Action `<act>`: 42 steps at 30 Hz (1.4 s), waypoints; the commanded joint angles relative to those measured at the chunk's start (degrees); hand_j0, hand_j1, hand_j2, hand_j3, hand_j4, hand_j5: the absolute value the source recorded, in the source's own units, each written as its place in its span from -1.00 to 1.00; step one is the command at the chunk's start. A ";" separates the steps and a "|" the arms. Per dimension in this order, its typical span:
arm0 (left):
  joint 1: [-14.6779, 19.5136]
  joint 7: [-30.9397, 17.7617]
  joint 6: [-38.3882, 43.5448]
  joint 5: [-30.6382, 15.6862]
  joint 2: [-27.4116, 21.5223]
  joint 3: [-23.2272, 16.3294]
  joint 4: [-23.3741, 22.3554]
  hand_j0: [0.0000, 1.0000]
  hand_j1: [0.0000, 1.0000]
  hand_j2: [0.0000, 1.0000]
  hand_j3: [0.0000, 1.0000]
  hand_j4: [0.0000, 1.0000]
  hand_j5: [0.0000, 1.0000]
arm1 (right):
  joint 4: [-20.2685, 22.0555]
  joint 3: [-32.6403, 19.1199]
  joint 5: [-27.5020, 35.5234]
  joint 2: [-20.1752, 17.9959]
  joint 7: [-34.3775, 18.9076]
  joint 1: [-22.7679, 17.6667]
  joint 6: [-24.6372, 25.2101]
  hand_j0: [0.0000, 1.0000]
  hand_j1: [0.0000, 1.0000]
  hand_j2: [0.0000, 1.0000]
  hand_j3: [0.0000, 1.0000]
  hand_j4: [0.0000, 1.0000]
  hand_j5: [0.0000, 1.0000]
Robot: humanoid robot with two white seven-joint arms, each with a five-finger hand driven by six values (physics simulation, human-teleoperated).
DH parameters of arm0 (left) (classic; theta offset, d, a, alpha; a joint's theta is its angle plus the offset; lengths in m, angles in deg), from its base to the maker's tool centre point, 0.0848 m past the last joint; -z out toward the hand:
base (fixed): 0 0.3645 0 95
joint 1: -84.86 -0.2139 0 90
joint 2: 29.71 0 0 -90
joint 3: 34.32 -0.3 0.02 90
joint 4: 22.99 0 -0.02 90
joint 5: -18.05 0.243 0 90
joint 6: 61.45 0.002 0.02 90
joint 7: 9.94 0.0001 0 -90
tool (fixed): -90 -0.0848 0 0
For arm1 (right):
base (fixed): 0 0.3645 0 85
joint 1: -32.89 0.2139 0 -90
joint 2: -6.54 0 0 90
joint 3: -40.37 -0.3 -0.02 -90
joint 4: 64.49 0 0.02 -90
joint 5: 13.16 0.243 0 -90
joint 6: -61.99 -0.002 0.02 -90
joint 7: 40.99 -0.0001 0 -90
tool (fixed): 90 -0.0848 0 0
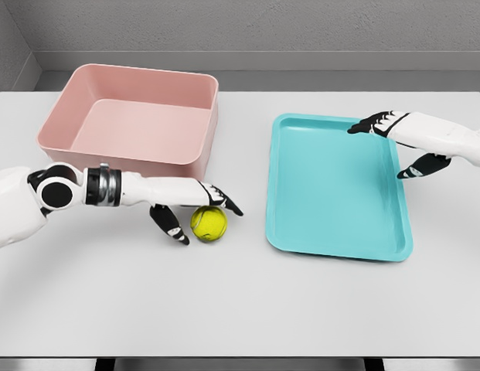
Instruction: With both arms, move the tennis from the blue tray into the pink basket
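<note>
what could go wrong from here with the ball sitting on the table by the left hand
1. The tennis ball lies on the table, between the pink basket and blue tray; the left hand is only partly around it, so a nudge may roll it away.
2. The basket wall stands right behind; lifting could clip it.
3. The right hand is over the tray, too far to help.

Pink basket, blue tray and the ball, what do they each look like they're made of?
The pink basket looks like matte molded plastic: even colour, rounded corners, thin walls. The blue tray seems plastic too, smooth with a soft sheen and a raised lip. The tennis ball looks like felt over rubber, dull yellow-green with a faint seam, though the render leaves this open.
</note>
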 commanded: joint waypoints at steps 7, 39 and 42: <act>-0.09 0.10 0.11 -0.43 0.01 -0.03 0.52 0.71 0.71 0.71 0.71 0.71 0.71 | -0.23 -0.05 0.39 -0.13 0.03 0.09 0.11 1.00 1.00 1.00 1.00 1.00 1.00; 0.79 0.72 0.11 -0.34 -0.08 0.32 1.58 0.11 0.11 0.11 0.11 0.11 0.11 | -0.31 0.13 0.48 -0.22 0.21 0.09 0.11 1.00 1.00 1.00 1.00 1.00 1.00; 0.88 0.98 0.11 -0.34 -0.08 1.64 1.75 0.11 0.11 0.11 0.11 0.11 0.11 | -0.31 0.22 0.48 -0.22 0.29 0.09 0.11 1.00 1.00 1.00 1.00 1.00 1.00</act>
